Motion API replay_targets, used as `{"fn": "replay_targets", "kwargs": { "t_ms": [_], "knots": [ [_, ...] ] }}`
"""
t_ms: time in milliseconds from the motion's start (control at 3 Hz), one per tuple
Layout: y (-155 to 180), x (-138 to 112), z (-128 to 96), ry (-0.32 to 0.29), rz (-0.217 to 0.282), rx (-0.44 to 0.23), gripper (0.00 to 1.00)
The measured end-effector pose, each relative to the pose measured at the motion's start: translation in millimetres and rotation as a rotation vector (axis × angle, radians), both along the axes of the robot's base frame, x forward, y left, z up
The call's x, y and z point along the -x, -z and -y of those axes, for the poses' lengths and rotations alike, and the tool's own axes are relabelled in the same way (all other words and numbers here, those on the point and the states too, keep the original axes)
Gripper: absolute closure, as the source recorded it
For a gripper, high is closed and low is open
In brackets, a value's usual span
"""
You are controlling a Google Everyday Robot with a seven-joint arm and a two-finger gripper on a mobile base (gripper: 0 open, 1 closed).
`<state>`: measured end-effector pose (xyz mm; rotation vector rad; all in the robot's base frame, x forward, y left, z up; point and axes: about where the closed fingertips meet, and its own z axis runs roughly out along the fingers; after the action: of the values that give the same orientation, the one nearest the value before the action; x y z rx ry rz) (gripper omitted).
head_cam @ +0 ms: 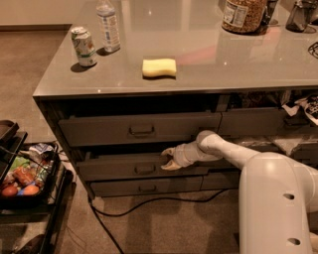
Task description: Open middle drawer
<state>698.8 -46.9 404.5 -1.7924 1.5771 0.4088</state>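
Note:
The middle drawer point(119, 166) is a wide dark-grey drawer under the counter, with a small dark bar handle point(144, 168) at its centre. It stands slightly out from the cabinet, with a dark gap above its front. My gripper point(167, 159) reaches in from the right on a white arm and sits at the drawer's top edge, just right of the handle. Its pale fingers point(171, 164) are spread, one above and one below, with the drawer front's top edge between them.
A top drawer point(141, 129) and a low bottom drawer point(146, 187) flank it. A can point(84, 46), water bottle point(109, 25), yellow sponge point(159, 67) and jar point(243, 15) stand on the counter. A black cart with food point(22, 173) stands left. A cable point(149, 203) lies on the floor.

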Motion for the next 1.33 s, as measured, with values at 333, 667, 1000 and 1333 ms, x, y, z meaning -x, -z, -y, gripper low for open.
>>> {"fn": "replay_targets", "kwargs": {
  "t_ms": [333, 667, 1000, 1333],
  "knots": [
    [-2.6, 1.5, -1.2, 0.000, 0.000, 0.000, 0.55],
    [-2.5, 2.1, -1.5, 0.000, 0.000, 0.000, 0.55],
    [3.1, 11.0, -5.2, 0.023, -0.015, -0.028, 0.55],
    [0.8, 11.3, -5.4, 0.023, -0.015, -0.028, 0.54]
  ]
}}
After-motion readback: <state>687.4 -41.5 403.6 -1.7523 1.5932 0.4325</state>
